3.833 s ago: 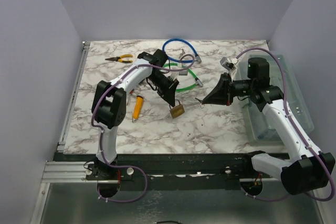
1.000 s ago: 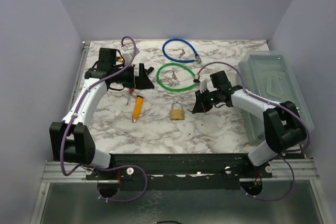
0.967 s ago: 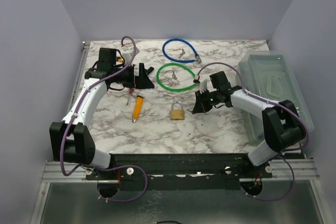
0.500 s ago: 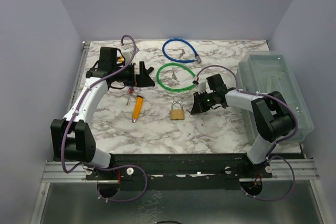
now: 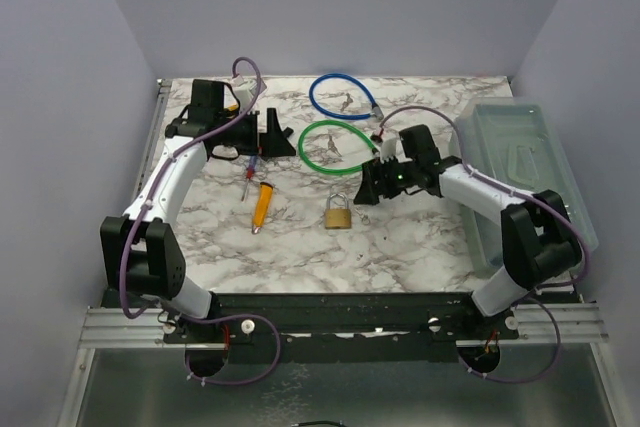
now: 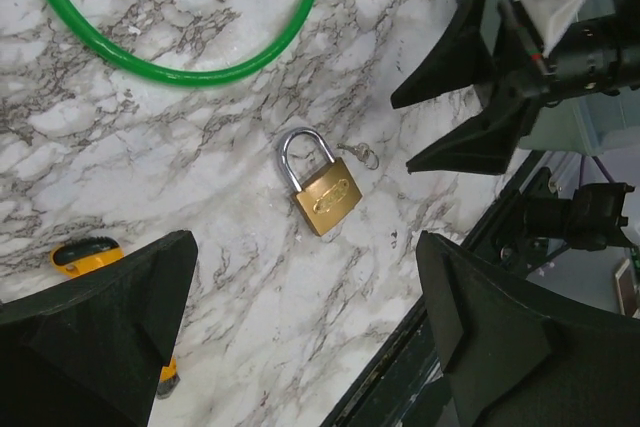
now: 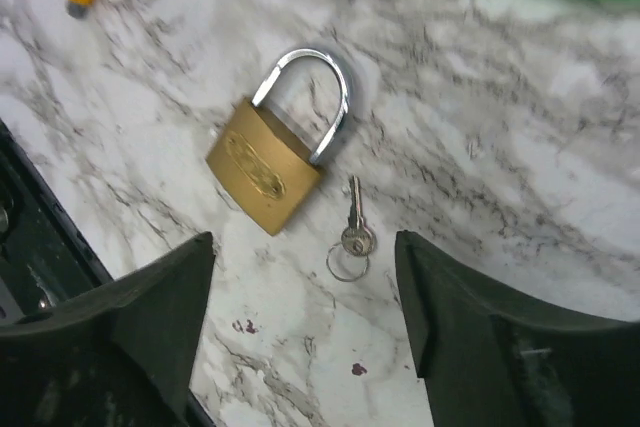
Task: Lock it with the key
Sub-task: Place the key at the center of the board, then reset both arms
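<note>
A brass padlock (image 5: 338,213) lies flat on the marble table, its steel shackle seated in the body (image 7: 275,162). A small silver key (image 7: 355,222) on a thin ring lies loose on the marble just beside the padlock (image 6: 322,192), touching neither gripper. My right gripper (image 5: 368,192) hovers over the key and lock, open with nothing between its fingers (image 7: 305,252). My left gripper (image 5: 272,137) is raised at the left rear, wide open and empty (image 6: 305,247), looking down on the padlock from a distance.
A green cable lock (image 5: 335,147) with keys inside its loop and a blue cable lock (image 5: 340,95) lie behind the padlock. A yellow tool (image 5: 261,205) lies to the padlock's left. A clear plastic bin (image 5: 530,177) stands along the right edge.
My right gripper went from shut to open, and the key now lies loose on the table beside the padlock. The left arm shifted slightly toward the back.
</note>
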{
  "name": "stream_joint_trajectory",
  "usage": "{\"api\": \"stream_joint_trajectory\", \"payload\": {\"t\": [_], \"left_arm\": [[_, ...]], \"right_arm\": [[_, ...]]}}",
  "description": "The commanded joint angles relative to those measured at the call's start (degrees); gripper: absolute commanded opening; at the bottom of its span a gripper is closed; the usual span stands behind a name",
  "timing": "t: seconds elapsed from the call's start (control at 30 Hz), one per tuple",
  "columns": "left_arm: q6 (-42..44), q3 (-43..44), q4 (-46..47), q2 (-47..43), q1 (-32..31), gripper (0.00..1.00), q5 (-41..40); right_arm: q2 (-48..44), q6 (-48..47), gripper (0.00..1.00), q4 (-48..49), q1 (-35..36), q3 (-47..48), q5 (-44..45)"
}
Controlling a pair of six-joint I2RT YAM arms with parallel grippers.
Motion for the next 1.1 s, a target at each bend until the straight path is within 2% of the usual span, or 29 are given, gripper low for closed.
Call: {"api": "stream_joint_trajectory", "payload": {"t": [0.0,0.2,0.4,0.6,0.8,1.07], "left_arm": [[5.26,7.34,-6.91,3.47,0.32,0.99,-3.67],[9.74,17.91,-14.73,7.93,0.38,0.99,-12.0],[8.93,23.38,-17.1,10.89,0.73,0.99,-20.63],[-0.58,17.77,-10.83,8.34,5.49,0.99,-23.86],[-1.12,10.96,-8.09,2.62,6.54,0.99,-30.32],[-1.51,7.22,-7.47,-0.91,8.16,0.99,-27.9]], "right_arm": [[-5.5,-1.23,0.84,-3.55,0.18,6.0,2.0],[-11.79,-2.14,0.99,-5.0,-2.63,12.1,6.14],[-14.35,-0.02,1.0,-5.33,-12.84,18.2,5.19],[-19.24,0.36,1.0,-3.55,-19.59,14.26,6.11],[-24.17,2.3,1.0,-1.36,-20.96,7.26,6.09],[-25.12,1.45,1.0,-1.5,-21.43,5.74,5.09]]}}
